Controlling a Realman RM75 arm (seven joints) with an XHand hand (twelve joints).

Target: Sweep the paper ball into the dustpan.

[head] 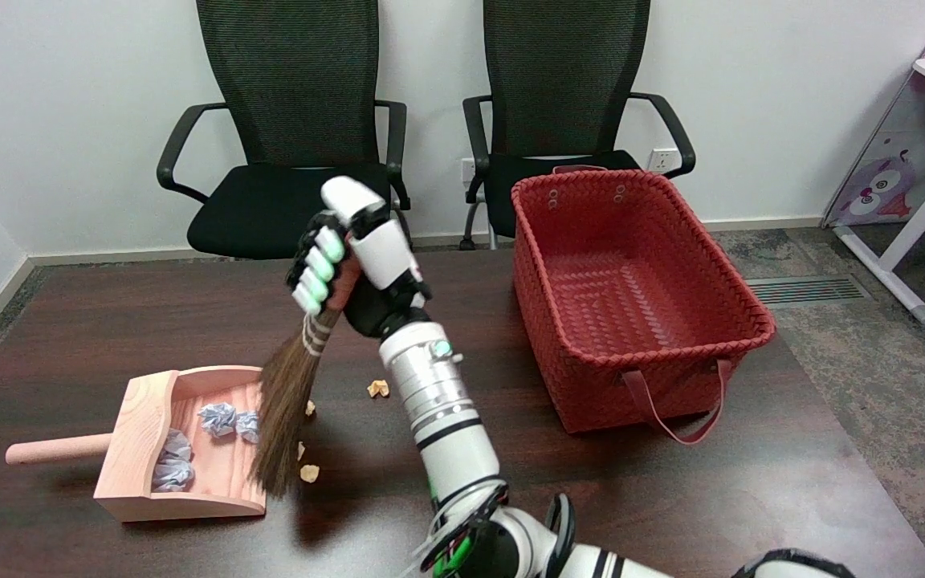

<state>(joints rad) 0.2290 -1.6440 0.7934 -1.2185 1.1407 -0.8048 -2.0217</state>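
Head view: right robot hand [354, 261] is raised over the desk [109, 321], fingers wrapped around the handle of a small straw broom [286, 397], so it holds the broom and nothing else. Broom hangs down and to the picture's left from the robot hand, tilted, bristle tips at the open mouth of the wooden dustpan [181, 449]. That tilt probably serves to drag or push debris toward the pan.

Dustpan lies flat on the desk, below and left of the robot hand, mouth facing picture right toward the broom, round handle pointing away to the left. That placement lets a leftward stroke feed straight in.

Paper balls [218, 419]: several white-grey crumpled ones already sit inside the pan, well below and left of the robot hand, just left of the bristles. One near the pan's mouth is partly hidden by the bristles.

Small tan scraps [378, 388] lie on the desk outside the pan: one below the robot hand beside the forearm, others just right of the bristle tips. Cannot tell if they are paper.

Red woven basket [639, 353] stands to the right of the robot hand, apart from it. Two black office chairs [294, 120] stand behind the desk.

Judged: sweeping looks nearly done for the white balls.
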